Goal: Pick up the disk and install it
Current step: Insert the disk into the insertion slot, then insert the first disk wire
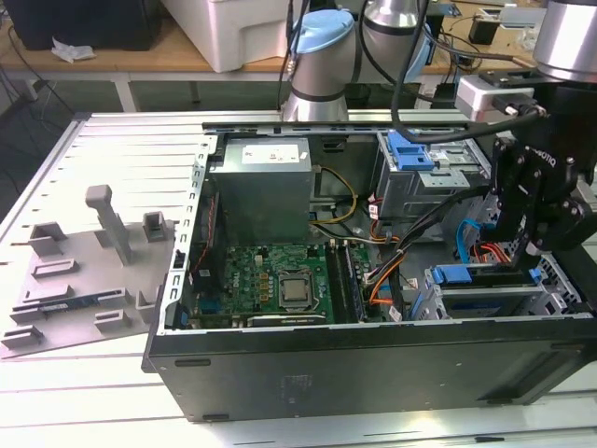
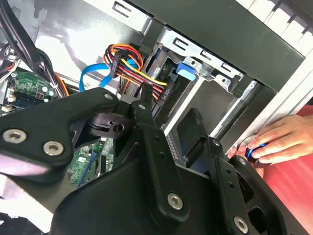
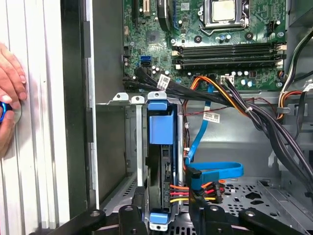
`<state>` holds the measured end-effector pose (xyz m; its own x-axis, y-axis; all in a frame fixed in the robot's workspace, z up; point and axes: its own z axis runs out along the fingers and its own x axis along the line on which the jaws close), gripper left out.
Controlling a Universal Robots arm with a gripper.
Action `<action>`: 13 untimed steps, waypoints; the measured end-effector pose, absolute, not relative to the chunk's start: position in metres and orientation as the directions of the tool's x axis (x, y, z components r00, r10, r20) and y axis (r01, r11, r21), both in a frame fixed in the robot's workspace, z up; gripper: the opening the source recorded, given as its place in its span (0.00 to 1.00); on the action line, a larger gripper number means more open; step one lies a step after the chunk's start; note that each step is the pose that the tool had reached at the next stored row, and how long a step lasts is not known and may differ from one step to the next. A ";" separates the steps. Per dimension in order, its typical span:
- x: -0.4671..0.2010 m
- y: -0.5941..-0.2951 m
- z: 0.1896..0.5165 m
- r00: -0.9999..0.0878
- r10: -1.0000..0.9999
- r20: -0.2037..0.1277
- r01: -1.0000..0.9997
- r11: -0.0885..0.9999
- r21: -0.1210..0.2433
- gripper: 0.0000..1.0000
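Observation:
The disk (image 3: pixel 160 128) stands on edge in the drive bay at the case's corner, framed by its bright blue carrier. The carrier's blue top edge (image 1: pixel 474 274) also shows in the exterior view, low on the exterior view's right. My gripper (image 3: pixel 167 208) is right over the disk's near end, open, with one black finger (image 3: pixel 139 200) on each side of it and a gap to the drive. In the exterior view the gripper (image 1: pixel 532 245) hangs just above the bay. Red, orange and yellow power wires (image 3: pixel 178 192) and a blue data cable (image 3: pixel 215 172) lie against the disk's side.
The open computer case (image 1: pixel 373 373) holds a grey power supply box (image 1: pixel 259 191), the motherboard (image 1: pixel 270 280) and a second blue bracket (image 1: pixel 410 154) in the upper bay. A grey parts fixture (image 1: pixel 93 271) lies on the exterior view's left. A person's hand (image 3: pixel 10 98) rests outside the case wall.

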<state>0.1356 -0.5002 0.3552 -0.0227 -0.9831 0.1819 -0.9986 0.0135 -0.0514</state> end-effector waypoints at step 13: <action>0.135 -0.500 0.371 -0.023 -0.983 0.182 -0.999 0.014 -0.052 0.48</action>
